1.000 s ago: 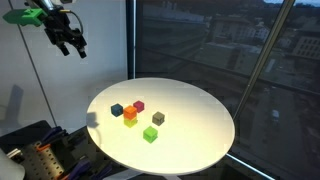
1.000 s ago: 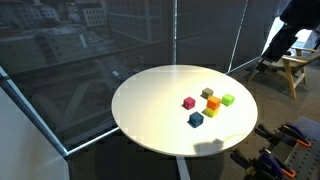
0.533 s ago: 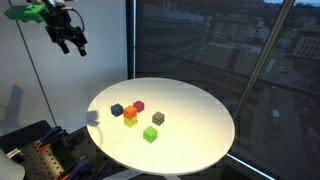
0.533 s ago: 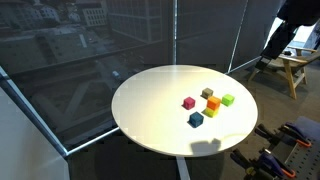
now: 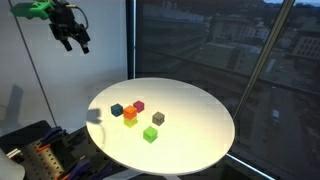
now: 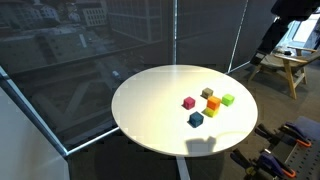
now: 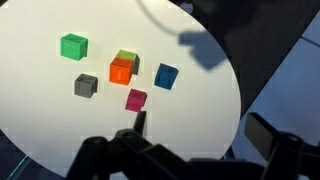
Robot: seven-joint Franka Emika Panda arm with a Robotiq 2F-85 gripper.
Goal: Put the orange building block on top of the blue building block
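Orange block (image 5: 130,113) (image 6: 213,102) (image 7: 121,71): small orange-red cube resting on the yellow cube on the round white table (image 5: 195,110) (image 6: 150,100), off-centre and well in from the edge. It sits within a loose cluster of six cubes.

Blue block (image 5: 117,110) (image 6: 196,119) (image 7: 166,76): dark navy cube, flat on the tabletop just beside the orange block, with a narrow gap between them. Nothing rests on top of it.

Yellow cube (image 5: 130,122) (image 6: 211,110) (image 7: 127,57): directly under the orange block and partly hidden by it in an exterior view.

Magenta cube (image 5: 139,105) (image 6: 188,102) (image 7: 136,99): near the orange and blue blocks, touching neither.

Grey cube (image 5: 158,118) (image 6: 208,93) (image 7: 86,85): stands alone, near the orange block.

Green cube (image 5: 150,134) (image 6: 228,99) (image 7: 73,45): the outermost of the cluster, closest to the table's edge.

Gripper (image 5: 75,38): raised high above and off to the side of the tabletop, well apart from every cube. Its fingers are spread and hold nothing. The wrist view looks down on the whole cluster.
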